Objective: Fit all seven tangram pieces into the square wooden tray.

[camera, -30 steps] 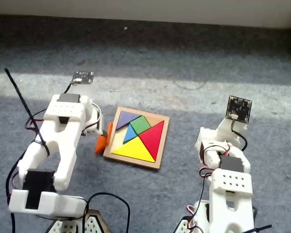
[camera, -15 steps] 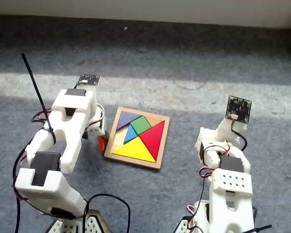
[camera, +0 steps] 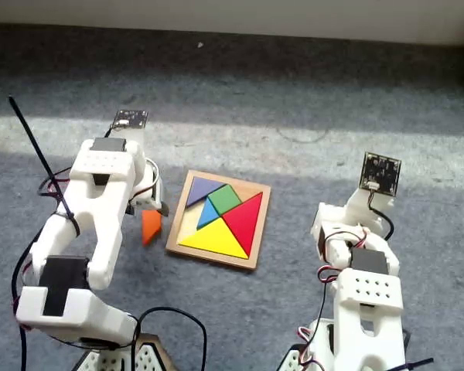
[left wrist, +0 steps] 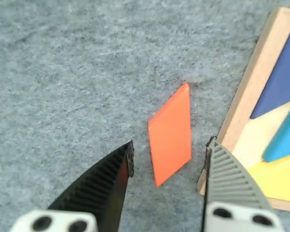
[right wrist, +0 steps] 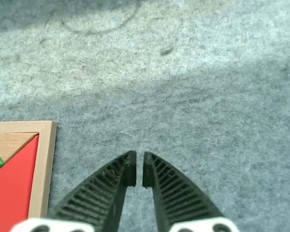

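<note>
A smooth, flat orange parallelogram piece [left wrist: 170, 135] is seen lying on the fuzzy grey carpet [left wrist: 63, 72], just beside the square wooden tray [left wrist: 241, 92]. It is straddled by the left gripper [left wrist: 170, 144], ribbed jaws spread wide and empty; the jaws of the right gripper [right wrist: 139, 159] are nearly closed on nothing.

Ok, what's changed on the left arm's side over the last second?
The left arm swung in toward the tray and drew back. The orange piece slid a little away from the tray's edge and now lies flat on the carpet; the left gripper is open around it, not gripping. The right gripper stayed shut and parked, and the fitted pieces stayed put.
</note>
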